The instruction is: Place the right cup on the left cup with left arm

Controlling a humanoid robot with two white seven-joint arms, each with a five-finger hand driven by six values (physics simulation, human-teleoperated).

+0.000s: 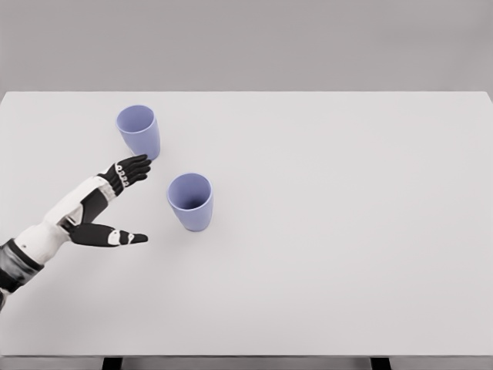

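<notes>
Reaching in with fingers spread and holding nothing, the left hand (129, 172) sits between both upright lavender plastic cups, right cup (190, 200) just beside its fingertips, left cup (139, 131) just beyond, likely lining up a side grasp.

You find no text, label, brand, number or sign to read anywhere here. The two plain lavender plastic cups, left (139, 130) and right (190, 200), carry no print, and the smooth white rectangular tabletop (347, 231) bears no marking you could read.
</notes>
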